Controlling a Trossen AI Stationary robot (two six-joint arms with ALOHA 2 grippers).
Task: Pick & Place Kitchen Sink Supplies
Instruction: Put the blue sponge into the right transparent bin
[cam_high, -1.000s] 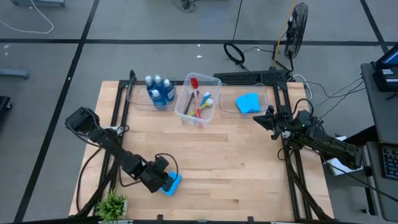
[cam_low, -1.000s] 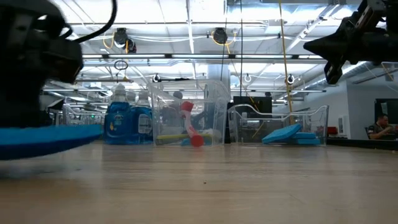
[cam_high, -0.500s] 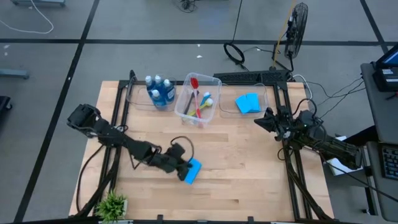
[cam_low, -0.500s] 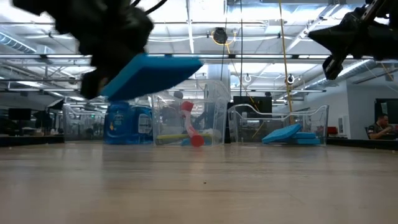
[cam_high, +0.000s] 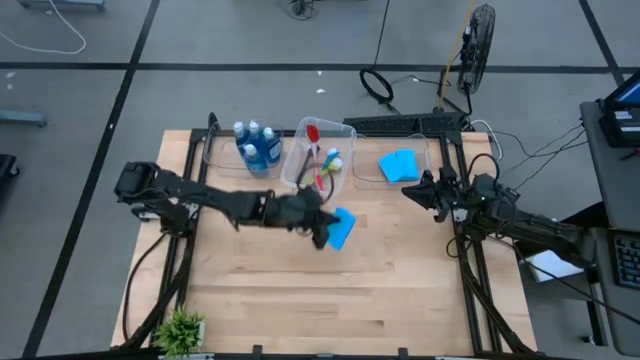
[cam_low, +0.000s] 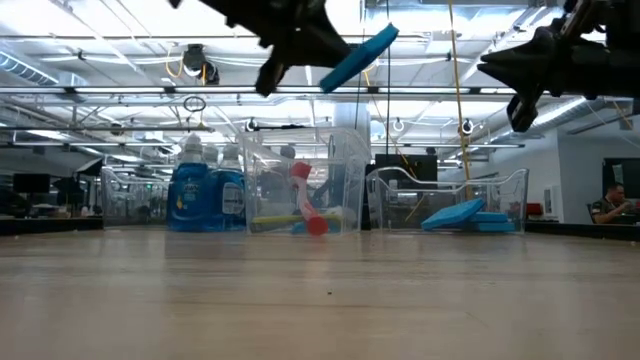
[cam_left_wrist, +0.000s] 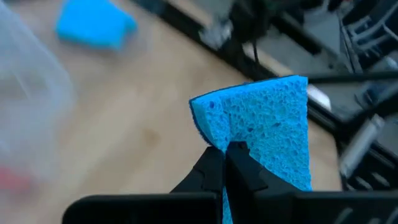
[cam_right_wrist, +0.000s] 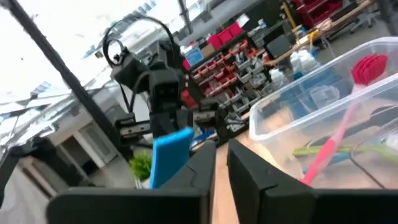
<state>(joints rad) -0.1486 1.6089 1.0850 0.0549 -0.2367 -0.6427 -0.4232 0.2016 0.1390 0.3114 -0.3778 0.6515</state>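
My left gripper (cam_high: 325, 228) reaches over the middle of the table, shut on a flat bright-blue sponge (cam_high: 341, 229). The sponge is high above the wood in the low view (cam_low: 358, 56) and shows in the middle of the left wrist view (cam_left_wrist: 267, 124). At the far edge stand three clear bins. One holds blue soap bottles (cam_high: 257, 147), one holds brushes (cam_high: 321, 165), and one holds two more sponges (cam_high: 398, 165). My right gripper (cam_high: 410, 193) hangs raised beside the sponge bin, shut with nothing between its fingers (cam_right_wrist: 205, 165). My left gripper pinches the sponge between its two fingers at one end (cam_left_wrist: 239, 144). The fingers come from the table's left, slanting a little down. The rest of the sponge sticks out past the fingertips. It is tilted and lifted clear of the table.
A small green potted plant (cam_high: 180, 328) stands at the near left corner. The wood between the bins and the near edge (cam_high: 330, 300) is bare. Black frame rails (cam_high: 470, 280) run along the table's left and right sides. A person sits far off in the room (cam_low: 605, 205).
My left gripper has swung from the near left part of the table toward the right and far side and has risen, rolling as it went. It stayed shut on the sponge, which went from just above the wood to well clear of it, now tilted.
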